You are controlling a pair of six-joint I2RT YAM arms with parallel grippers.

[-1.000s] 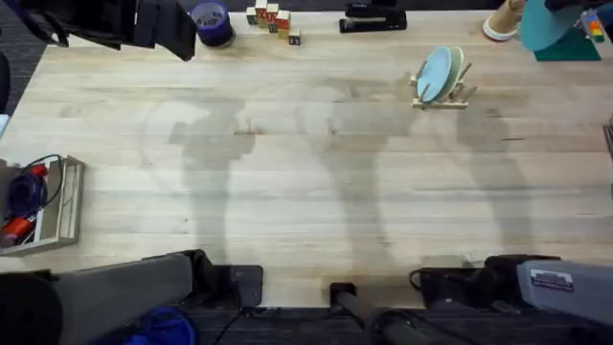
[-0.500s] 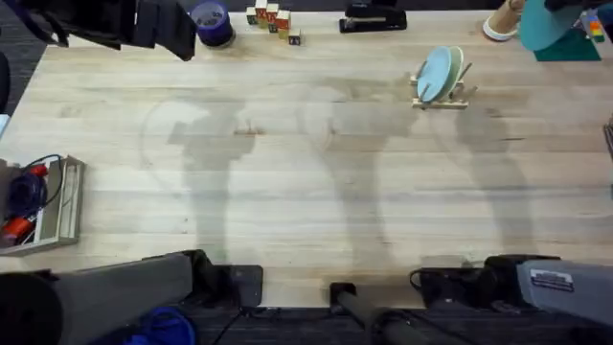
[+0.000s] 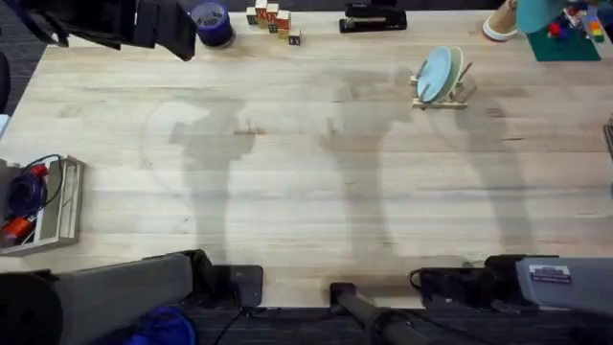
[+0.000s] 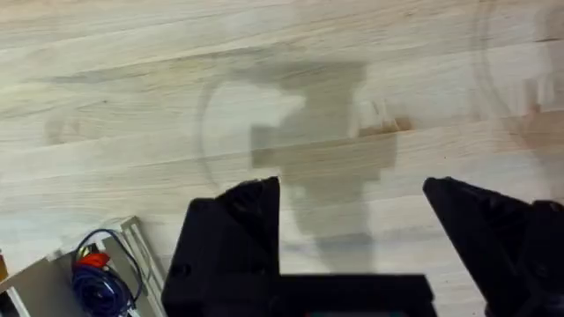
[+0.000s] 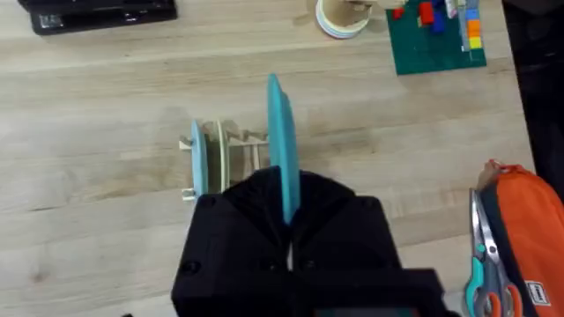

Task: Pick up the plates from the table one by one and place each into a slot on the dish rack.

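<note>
Since half a second ago the bright teal round plastic plate (image 5: 282,141) has moved toward the far edge and slightly left in the overhead view, uncovering the coloured blocks on the green mat (image 3: 567,43); nothing else has shifted. That plate stands on edge, clamped at its lower rim between the black fingers of the right end effector (image 5: 287,207), its flat faces turned sideways and its rim pointing straight ahead of the fingers.

Below and just ahead of this end effector, offset toward the left arm's side, the small light wooden dish rack (image 5: 248,141) stands on the light plank tabletop (image 3: 287,192). It already carries a pale blue plate (image 5: 197,158) and a cream plate (image 5: 218,158), both upright and lying parallel to the held one. The free pegs sit on the rack's near side, between the cream plate and the teal one, so I judge the coming move to be a short sideways shift and a descent with no turn of the wrist.

The left end effector (image 4: 352,220) hangs with its fingers spread wide over bare tabletop, well apart from the rack; the right arm is plainly nearer
</note>
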